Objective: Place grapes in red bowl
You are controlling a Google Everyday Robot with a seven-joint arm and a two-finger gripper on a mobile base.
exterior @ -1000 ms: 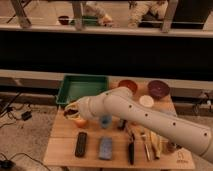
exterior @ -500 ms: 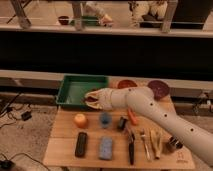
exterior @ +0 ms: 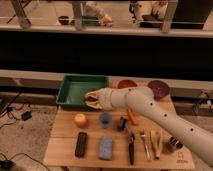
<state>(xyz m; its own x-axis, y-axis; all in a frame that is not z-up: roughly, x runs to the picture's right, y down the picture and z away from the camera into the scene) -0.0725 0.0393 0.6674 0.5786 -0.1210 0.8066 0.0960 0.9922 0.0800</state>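
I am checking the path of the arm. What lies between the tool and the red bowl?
In the camera view, only the arm's own white forearm spans from the tool, over the green tray, toward the red bowl.

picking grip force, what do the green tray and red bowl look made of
Green tray: probably moulded plastic, with an even matte colour and thick rounded rim. Red bowl: glossy, plastic or glazed ceramic; can't tell which. The pincer is over the tray's right edge.

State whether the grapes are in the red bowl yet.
Out: the grapes sit at the gripper, over the green tray, left of the red bowl.
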